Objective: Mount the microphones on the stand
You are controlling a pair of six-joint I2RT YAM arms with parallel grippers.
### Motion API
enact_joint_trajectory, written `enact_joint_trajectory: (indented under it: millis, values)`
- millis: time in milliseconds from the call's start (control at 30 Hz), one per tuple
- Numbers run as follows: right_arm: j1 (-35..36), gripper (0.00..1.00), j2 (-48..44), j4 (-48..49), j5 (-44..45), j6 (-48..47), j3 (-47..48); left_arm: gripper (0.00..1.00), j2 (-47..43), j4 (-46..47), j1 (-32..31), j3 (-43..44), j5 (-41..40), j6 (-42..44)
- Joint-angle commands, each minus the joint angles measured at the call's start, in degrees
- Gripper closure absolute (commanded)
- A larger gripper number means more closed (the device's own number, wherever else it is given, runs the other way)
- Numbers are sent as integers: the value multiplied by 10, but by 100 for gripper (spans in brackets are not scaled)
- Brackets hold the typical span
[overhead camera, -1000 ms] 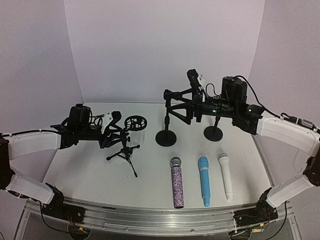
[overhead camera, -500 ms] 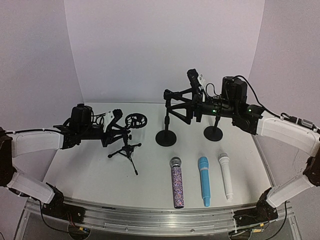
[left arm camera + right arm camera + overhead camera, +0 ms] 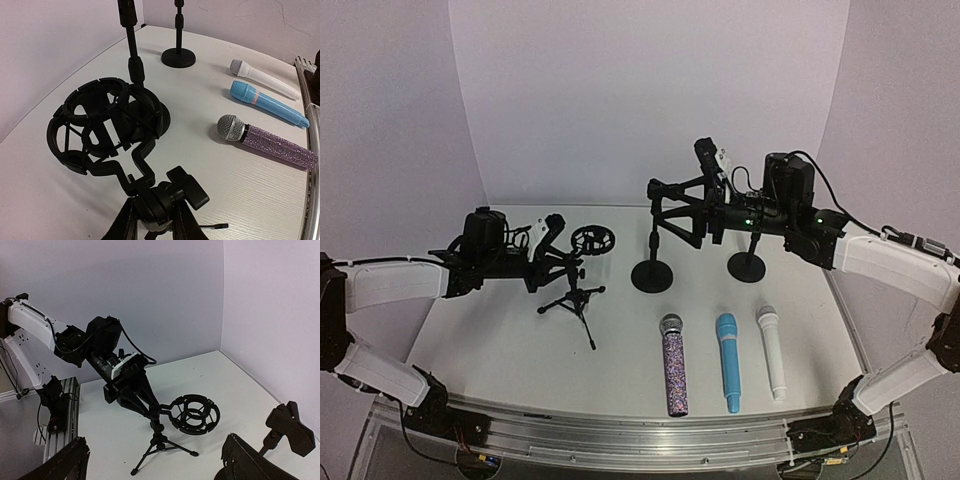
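Top view: shows the glittery microphone [image 3: 674, 365], the blue microphone [image 3: 728, 362] and the white microphone [image 3: 772, 352] lying side by side on the bench [image 3: 490, 340], right of the tripod stand [image 3: 575, 300] and nearer the arm bases. Finds none clipped in. Puts the left claw [image 3: 563, 266] closed on the tripod stand just below its ring cradle [image 3: 591, 242]. Puts the right claw [image 3: 658, 208] behind and right of the tripod stand, spread wide, holding nothing, over the round-base stands [image 3: 652, 275].

Left wrist: looks past fingers [image 3: 122, 225] pinching the tripod stand's neck. Shows the ring cradle bare and all three microphones beyond it to the right, untouched.

Right wrist: shows that claw's fingers wide apart with nothing between, and the tripod stand ahead on its three legs.

Judges the task barely begun: one stand gripped, three microphones left to lift and seat.
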Motion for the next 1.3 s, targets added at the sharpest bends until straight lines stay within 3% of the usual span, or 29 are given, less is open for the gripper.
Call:
enact_joint_trajectory:
  millis: [0,300,633,967,1267]
  values:
    - [6,10,7,18,-6,12,15,100,-27,9,0,36,15,-16]
    - [44,10,70,20,-9,9,14,100,-60,-17,1,78,42,-33]
    - [87,11,150,57,-8,20,36,100,-79,-123,6,181,55,19]
    - [96,13,231,144,-10,100,48,100,-46,-232,25,286,80,-5]
    - [107,16,283,172,32,99,60,100,-58,-257,34,263,132,-14]
